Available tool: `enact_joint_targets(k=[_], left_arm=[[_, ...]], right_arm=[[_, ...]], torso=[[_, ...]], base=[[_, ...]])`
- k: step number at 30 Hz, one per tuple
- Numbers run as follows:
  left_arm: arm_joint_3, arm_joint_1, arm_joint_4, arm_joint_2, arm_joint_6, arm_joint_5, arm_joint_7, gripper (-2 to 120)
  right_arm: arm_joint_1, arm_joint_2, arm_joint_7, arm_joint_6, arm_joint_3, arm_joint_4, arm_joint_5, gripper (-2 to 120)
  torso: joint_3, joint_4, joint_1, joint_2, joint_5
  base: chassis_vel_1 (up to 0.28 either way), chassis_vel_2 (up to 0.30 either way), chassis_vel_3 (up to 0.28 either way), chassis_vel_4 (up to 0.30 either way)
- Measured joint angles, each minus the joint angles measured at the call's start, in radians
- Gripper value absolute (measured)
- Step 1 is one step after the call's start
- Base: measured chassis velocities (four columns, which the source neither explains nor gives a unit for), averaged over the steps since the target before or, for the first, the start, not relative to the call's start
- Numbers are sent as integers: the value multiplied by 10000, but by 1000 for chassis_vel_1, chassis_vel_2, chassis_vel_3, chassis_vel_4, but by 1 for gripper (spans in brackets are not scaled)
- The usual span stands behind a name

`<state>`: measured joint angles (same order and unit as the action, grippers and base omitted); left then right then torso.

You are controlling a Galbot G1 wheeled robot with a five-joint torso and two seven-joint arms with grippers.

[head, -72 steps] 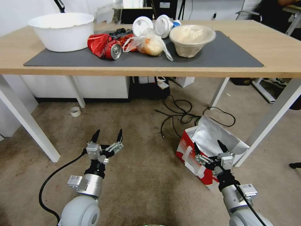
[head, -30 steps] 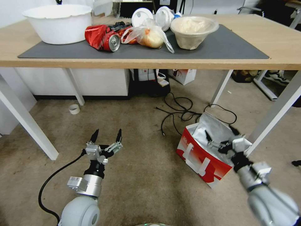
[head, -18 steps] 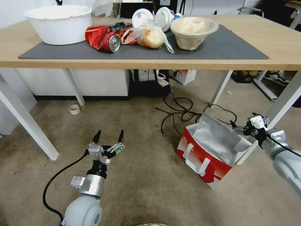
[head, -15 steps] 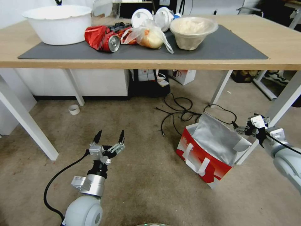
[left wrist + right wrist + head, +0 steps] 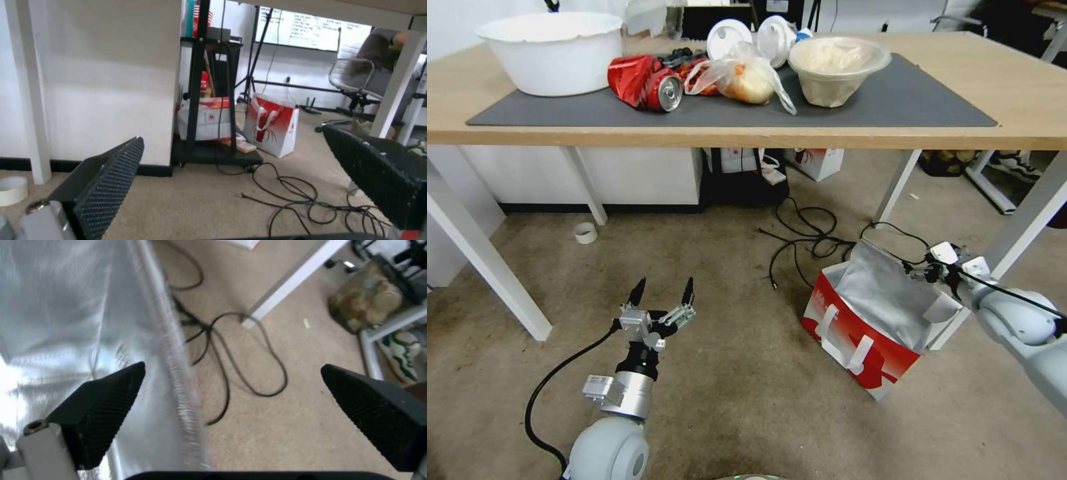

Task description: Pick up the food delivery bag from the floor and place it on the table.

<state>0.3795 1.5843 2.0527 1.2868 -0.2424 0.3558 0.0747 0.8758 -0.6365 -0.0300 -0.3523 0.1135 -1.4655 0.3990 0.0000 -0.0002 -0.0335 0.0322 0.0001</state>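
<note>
At the far upper edge of the bag's foil mouth, the right end effector (image 5: 919, 272) is spread wide, one finger (image 5: 100, 408) over the silver lining and the other over bare floor, the rim between them but not gripped. The food delivery bag (image 5: 870, 320) stands on the floor (image 5: 727, 387), beside the table's right front leg and near loose black cables (image 5: 814, 243). The left end effector (image 5: 662, 293) hangs released, low over the floor, well apart from the bag. Judged progress: the grasp is not yet made; lifting and placing on the table (image 5: 1027, 100) remain.
</note>
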Motion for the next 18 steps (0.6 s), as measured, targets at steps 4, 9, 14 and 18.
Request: enact_joint_targets(k=[4,9,14,18], left_arm=[[15,-15,-15,-6,8,-1,22,100],[49,-70,-61,-23,15,12,50,100],[38,-101,-116,-15,15,21,65,100],[19,-137,-137,-10,17,25,68,100]], right_arm=[[-753,-272,-33,-97,-890,511,-306,100],[-1284,-455,-116,-290,-1461,906,-451,100],[-1388,-485,-217,-421,-1623,1065,-467,100],[-1486,-493,-323,-502,-1720,1203,-457,100]], torso=[[0,4,0,2,-2],[0,2,0,4,-2],[0,0,-1,6,-2],[-1,-2,0,7,-1]], base=[[0,0,0,0],[0,0,0,0],[0,0,0,0],[0,0,0,0]])
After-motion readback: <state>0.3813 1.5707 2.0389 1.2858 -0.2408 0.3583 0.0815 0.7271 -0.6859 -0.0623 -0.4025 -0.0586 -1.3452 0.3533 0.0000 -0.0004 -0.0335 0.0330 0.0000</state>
